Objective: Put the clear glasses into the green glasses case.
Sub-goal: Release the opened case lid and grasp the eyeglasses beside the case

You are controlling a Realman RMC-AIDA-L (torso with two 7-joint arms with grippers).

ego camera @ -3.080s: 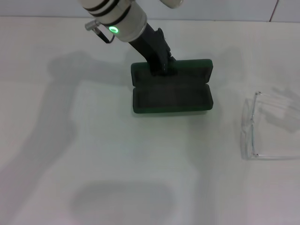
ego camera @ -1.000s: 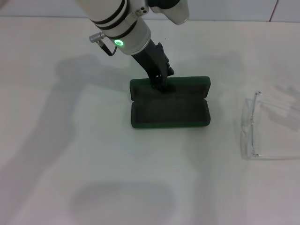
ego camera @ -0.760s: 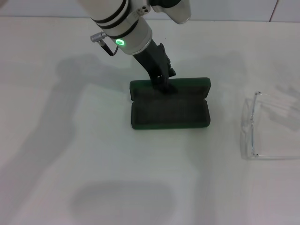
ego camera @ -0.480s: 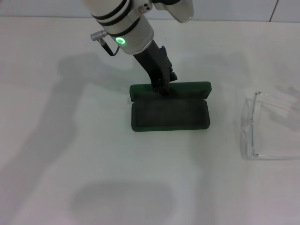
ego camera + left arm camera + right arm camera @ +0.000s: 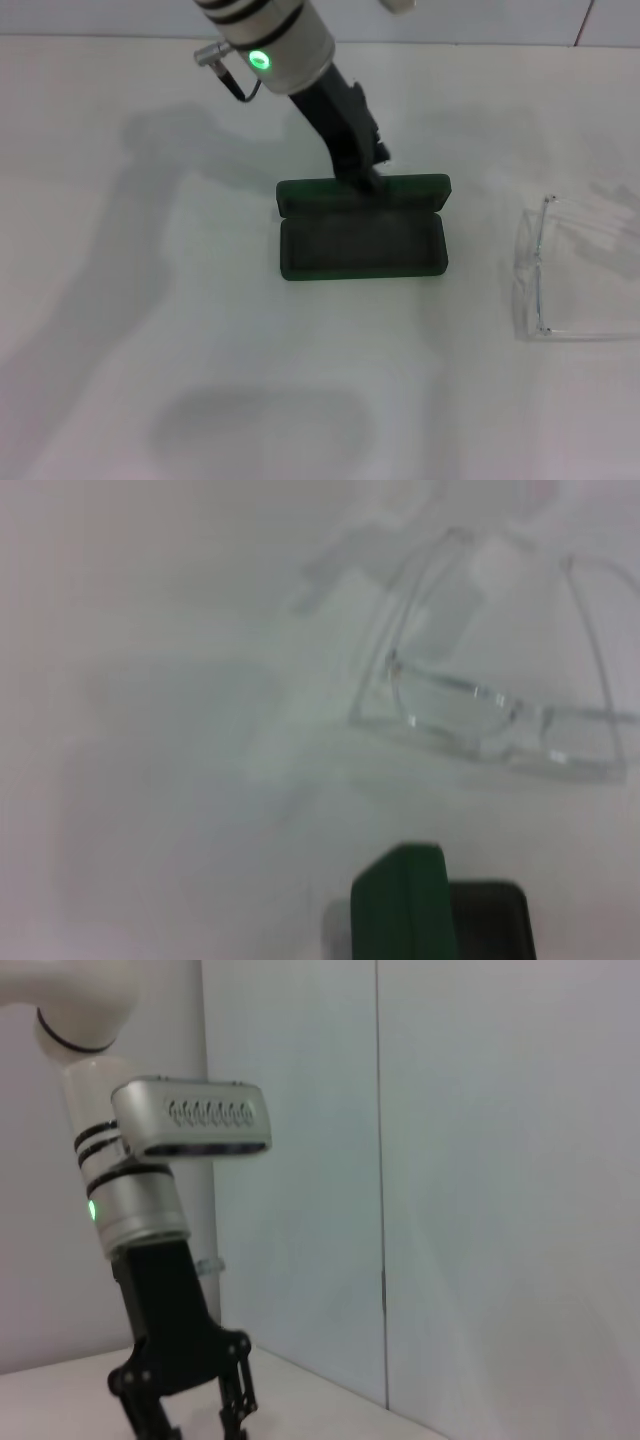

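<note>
The left gripper [image 5: 366, 176] sits at the rear of the case [image 5: 362, 245], its tips against the raised lid [image 5: 362, 190]; the fingers are partly open. The case lies open mid-table, lining up, toward the far edge. The glasses [image 5: 545, 280] rest well apart at the table's right edge, untouched. To finish this step well, the lid should probably be left fully back, then released without nudging the case. The right gripper is out of sight.

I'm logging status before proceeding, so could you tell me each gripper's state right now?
Left gripper: open, by the dark green hard case's raised lid.
Right gripper: not in view.
</note>
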